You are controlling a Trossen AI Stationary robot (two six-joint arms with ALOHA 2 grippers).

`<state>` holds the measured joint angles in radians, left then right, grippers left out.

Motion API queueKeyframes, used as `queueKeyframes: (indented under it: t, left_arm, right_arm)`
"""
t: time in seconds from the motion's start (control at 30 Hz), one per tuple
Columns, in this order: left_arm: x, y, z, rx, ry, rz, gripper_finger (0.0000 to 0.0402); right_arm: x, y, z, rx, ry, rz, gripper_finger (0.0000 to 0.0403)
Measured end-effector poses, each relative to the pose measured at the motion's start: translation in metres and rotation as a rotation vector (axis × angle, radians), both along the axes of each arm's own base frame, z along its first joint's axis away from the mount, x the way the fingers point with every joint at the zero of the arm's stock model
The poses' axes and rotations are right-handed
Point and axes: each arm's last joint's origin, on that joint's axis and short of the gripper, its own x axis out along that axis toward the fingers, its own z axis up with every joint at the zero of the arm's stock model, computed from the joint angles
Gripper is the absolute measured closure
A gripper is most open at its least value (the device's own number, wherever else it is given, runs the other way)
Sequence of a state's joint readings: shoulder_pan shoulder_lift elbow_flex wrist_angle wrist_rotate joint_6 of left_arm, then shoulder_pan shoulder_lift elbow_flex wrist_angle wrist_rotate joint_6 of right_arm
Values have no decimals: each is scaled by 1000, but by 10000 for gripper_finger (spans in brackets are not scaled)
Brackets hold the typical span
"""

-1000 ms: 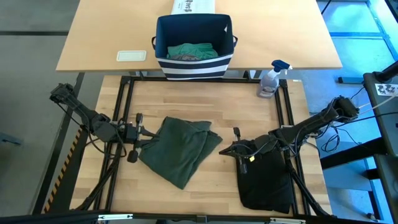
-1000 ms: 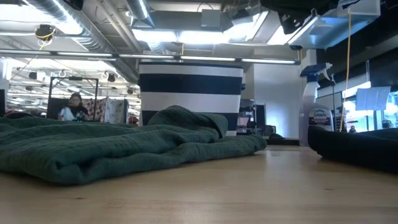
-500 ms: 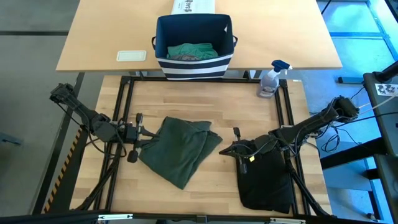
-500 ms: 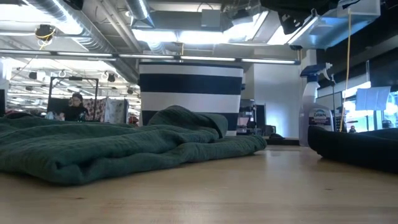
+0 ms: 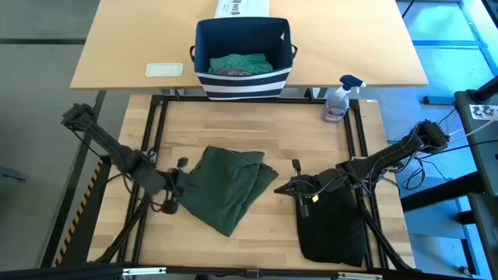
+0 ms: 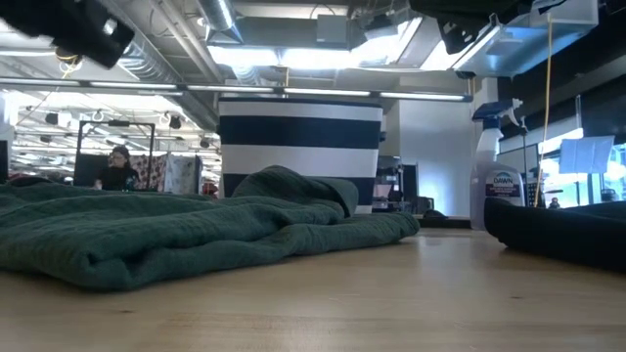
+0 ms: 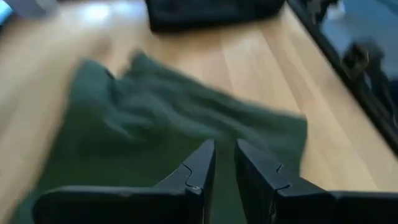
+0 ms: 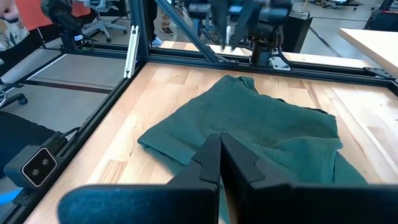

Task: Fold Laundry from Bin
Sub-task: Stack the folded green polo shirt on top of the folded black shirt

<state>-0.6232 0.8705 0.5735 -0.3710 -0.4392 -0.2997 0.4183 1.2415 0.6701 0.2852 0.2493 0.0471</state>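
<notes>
Wood table (image 5: pixel 249 124), green garment (image 5: pixel 226 187), left jaws slightly apart, right jaws pressed together, workshop behind

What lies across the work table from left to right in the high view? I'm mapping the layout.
left gripper → dark green garment → right gripper → black garment, with the spray bottle at the far edge.
</notes>
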Motion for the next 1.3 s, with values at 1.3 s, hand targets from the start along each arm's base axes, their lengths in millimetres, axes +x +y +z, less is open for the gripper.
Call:
queueKeyframes:
  t: [1.3]
  left_arm:
    - [7, -37, -63, 274, 385, -303, 246]
  right_arm:
    - [0, -1, 1, -249, -48, 43, 397]
